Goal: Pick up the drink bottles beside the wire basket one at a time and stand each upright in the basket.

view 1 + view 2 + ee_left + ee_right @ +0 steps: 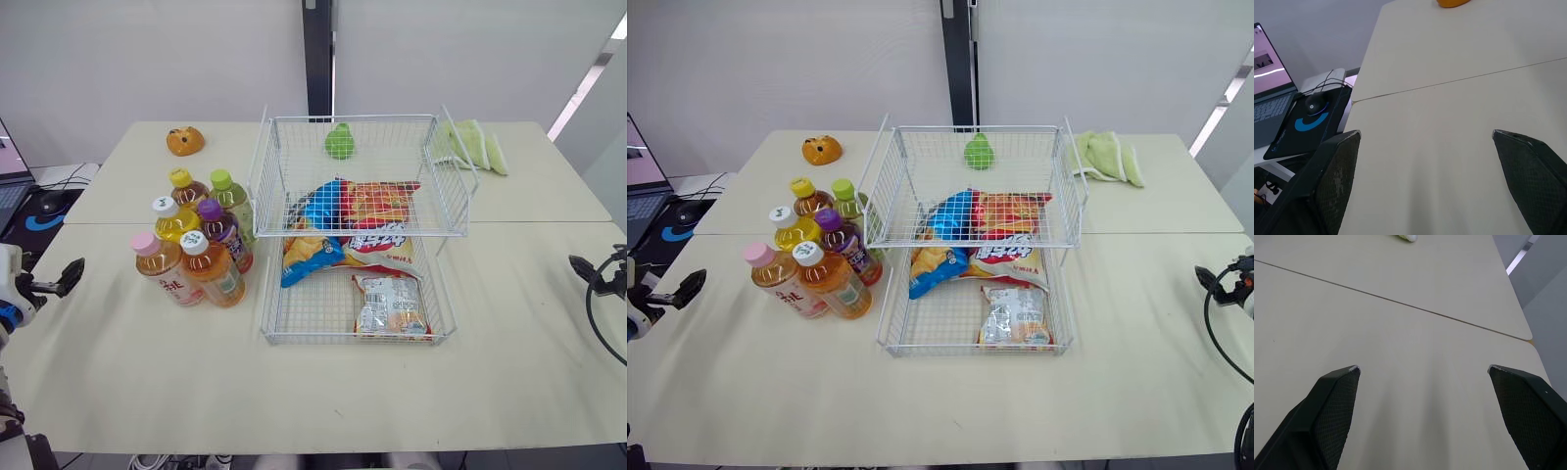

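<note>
Head view: six capped plastic drink bottles (216,274) cluster just left of the white wire basket (343,340). Left wrist view: left end effector (1425,132) wide over beige table (1449,49); no bottle between the fingers. Right wrist view: right end effector (1422,367) wide too.

Feeds look bright and even from my end, soft light from overhead, nothing blown out; the table (118,382) is flatly lit, with only faint soft-edged shadows under the bottles (191,250) and the wire basket (269,333); small glints on the bottle plastic and the snack bags (377,211) (foil, so no surprise); a bright strip (593,83) glares top right; the laptop screen (1268,73) glows in the left wrist view.
</note>
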Available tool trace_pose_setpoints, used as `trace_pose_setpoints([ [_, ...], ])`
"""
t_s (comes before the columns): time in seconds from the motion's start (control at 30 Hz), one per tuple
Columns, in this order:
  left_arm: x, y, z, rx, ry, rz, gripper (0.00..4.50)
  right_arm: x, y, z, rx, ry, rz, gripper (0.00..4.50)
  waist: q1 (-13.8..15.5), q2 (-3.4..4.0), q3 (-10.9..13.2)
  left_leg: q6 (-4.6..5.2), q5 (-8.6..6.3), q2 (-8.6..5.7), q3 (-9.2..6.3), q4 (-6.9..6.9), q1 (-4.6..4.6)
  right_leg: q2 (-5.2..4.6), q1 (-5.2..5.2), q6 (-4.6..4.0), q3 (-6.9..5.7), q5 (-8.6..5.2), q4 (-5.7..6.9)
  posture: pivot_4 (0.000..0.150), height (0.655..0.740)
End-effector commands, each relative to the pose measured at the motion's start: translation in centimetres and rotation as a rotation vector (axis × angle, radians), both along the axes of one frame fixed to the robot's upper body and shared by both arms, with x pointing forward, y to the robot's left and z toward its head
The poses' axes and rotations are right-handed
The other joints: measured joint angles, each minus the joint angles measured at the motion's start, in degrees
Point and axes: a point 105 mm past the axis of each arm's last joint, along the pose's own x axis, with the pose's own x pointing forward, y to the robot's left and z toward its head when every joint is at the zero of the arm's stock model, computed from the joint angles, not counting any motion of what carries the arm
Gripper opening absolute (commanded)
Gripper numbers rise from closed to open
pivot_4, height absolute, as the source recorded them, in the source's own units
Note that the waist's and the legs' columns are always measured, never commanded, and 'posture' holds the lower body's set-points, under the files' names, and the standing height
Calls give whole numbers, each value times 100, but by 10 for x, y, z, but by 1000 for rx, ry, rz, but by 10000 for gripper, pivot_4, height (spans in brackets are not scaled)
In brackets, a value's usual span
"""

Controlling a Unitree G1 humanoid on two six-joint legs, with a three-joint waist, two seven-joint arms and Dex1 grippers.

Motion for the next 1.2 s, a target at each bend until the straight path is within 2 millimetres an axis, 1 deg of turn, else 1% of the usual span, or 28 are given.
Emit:
trace_pose_setpoints([
  [0.03, -4, 9, 15, 43, -28, 27, 44904, -2, -8, 17, -37, -43, -13, 45000, 0, 0, 0, 0, 0, 0, 0, 0, 0, 0, 0, 0, 0, 0, 0, 1500, 7400],
  [0.2, 0, 9, 14, 61, -24, 35, 44904, -5, -8, 17, -43, -47, -11, 45000, 8, 0, 0, 0, 0, 0, 0, 0, 0, 0, 0, 0, 0, 0, 0, 1500, 7400],
  [0.43, 1, 14, 13, 96, -36, 93, 44904, -7, -12, 17, -66, -43, -34, 45000, 1, 0, 0, 0, 0, 0, 1, 0, 0, 0, -1, 0, 0, 0, 1, 1500, 7400],
  [0.63, -2, 20, 10, 77, -36, 128, 44904, -9, -13, 16, -81, -40, -33, 45000, 0, 0, 0, 0, 0, 0, 2, 0, 0, 0, -2, 0, 1, 0, 2, 1500, 7400],
  [0.8, -2, 19, 22, 66, -131, 130, 44904, -10, -13, 23, -45, -81, -29, 45000, 7, 0, 0, 0, 0, 0, 2, 0, 0, 0, -2, 0, 1, 0, 2, 1500, 7400],
  [0.93, 3, 15, 15, 34, -87, 111, 44904, -10, -12, 43, -46, -148, 1, 45000, 6, 0, 0, 0, 0, 0, 2, 1, 0, 0, -2, 0, 1, 0, 3, 1500, 7400],
  [1.03, 6, 8, 9, -33, -54, 42, 44904, -1, 5, 75, -26, -247, 80, 45000, 2, 0, 0, 0, 0, 0, 3, 0, 0, 0, -2, 0, 2, 0, 3, 1500, 7400],
  [1.13, 9, 5, 14, -110, -106, 12, 44904, 7, 41, 120, -48, -350, 232, 45000, -9, 0, 0, 0, 0, 0, 3, 1, -2, 1, -7, 0, 2, 0, 8, 1500, 7400],
  [1.2, 13, 1, 13, -120, -110, 4, 44904, 6, 77, 151, -57, -413, 360, 45000, -11, 0, 0, 0, 0, 2, 4, 1, -5, 1, -15, 0, 2, 0, 12, 1500, 7400],
])
